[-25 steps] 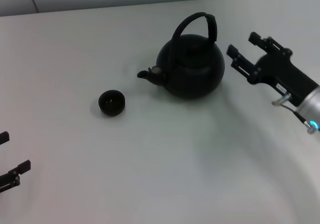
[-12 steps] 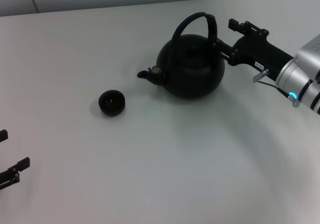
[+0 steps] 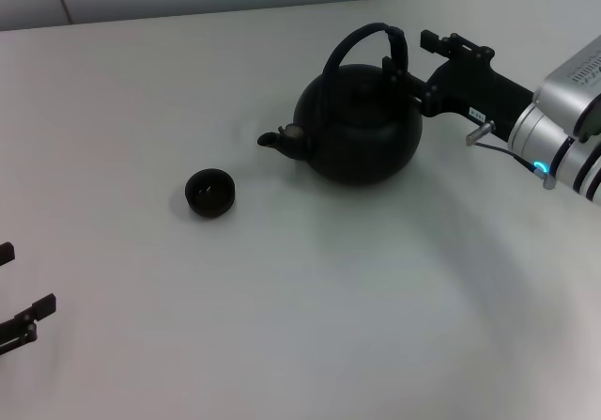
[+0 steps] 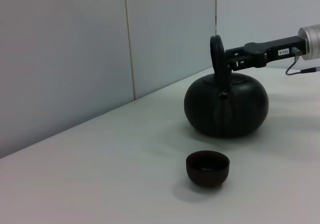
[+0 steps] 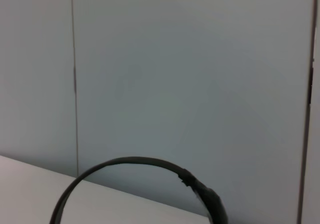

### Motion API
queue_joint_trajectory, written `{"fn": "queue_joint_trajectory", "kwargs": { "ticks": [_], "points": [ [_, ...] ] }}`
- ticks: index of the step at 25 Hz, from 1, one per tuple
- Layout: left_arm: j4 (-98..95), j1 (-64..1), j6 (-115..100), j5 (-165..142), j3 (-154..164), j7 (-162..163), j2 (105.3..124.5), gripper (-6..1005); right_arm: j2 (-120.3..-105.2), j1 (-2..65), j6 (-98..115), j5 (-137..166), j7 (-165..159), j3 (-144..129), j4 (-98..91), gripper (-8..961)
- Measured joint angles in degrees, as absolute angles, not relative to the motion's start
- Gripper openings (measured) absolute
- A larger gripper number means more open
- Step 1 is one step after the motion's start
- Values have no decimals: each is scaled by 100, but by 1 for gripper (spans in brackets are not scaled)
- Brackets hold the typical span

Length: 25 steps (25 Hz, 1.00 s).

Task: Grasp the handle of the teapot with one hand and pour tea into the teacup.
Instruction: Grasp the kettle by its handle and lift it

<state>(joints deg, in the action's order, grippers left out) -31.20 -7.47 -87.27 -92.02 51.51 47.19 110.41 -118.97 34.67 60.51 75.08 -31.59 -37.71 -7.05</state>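
The right hand (image 3: 406,63) is reaching level with the handle (image 3: 398,52), fingers spread around its thick side and gripping nothing, lining up to lift the teapot (image 3: 359,124) toward the teacup (image 3: 209,193).

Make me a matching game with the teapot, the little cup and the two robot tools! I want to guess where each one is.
Things:
1. teapot
2. teacup
3. right tool
4. left tool

Places:
A. low at the table's left edge, far from everything
B. up at the handle
C. middle of the table, spout toward the cup
D. alone, beyond the spout

Pairs: 1-C, 2-D, 3-B, 4-A
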Motion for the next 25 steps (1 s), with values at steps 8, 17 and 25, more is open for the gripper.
{"fn": "queue_joint_trajectory", "kwargs": {
  "ticks": [8,17,25],
  "points": [
    [-3120,-733,-8730,-9201,5150,4719,11040,803,-11900,3528,6026,7515,-3171,-3804,-706,641],
    [-3120,-703,-8769,-9193,5080,4719,11038,803,-11900,3590,5955,7533,-3173,-3919,-713,501],
    [-3120,-703,-8779,-9196,5080,4719,11038,803,-11900,3654,5821,7517,-3173,-3943,-720,184]
  ]
}}
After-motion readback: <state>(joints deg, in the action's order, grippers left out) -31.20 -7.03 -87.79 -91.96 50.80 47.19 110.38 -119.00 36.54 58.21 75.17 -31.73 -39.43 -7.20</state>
